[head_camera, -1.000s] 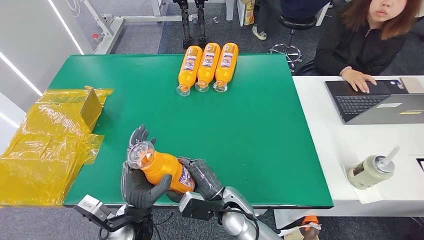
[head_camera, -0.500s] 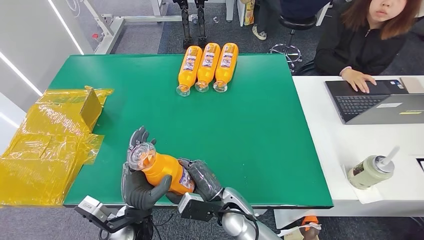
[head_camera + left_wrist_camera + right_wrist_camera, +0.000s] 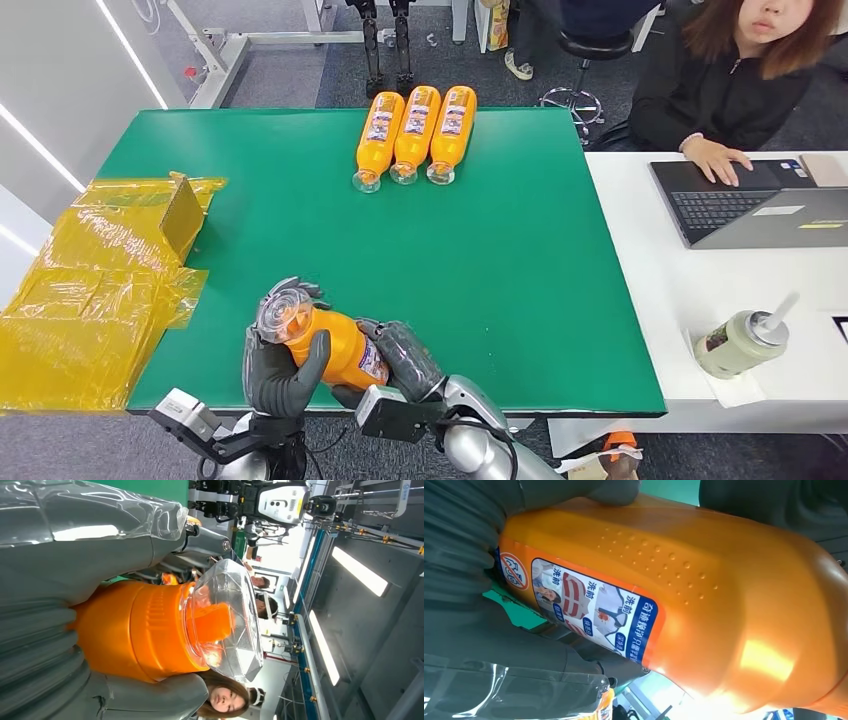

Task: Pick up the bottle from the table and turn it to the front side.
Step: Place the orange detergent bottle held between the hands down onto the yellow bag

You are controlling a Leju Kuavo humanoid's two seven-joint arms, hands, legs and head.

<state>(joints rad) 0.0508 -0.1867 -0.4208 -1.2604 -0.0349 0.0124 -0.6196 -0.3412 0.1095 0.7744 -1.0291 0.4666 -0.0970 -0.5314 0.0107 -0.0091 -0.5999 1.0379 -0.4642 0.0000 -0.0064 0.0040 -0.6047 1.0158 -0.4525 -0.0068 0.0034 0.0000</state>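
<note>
bottle: orange bottle held over the near edge of the green table, lying tilted, clear cap toward the far left; blue-and-white label faces the right wrist camera.
left hand: left hand wraps the neck end from below, fingers curled over the body just behind the cap.
right hand: right hand grips the base end, fingers closed around it.
row: three more orange bottles lie side by side at the far edge, caps pointing near.
left side: yellow plastic wrap on the table's left.
right side: white desk with a laptop; a seated person has a hand on it; a cup nearer.
</note>
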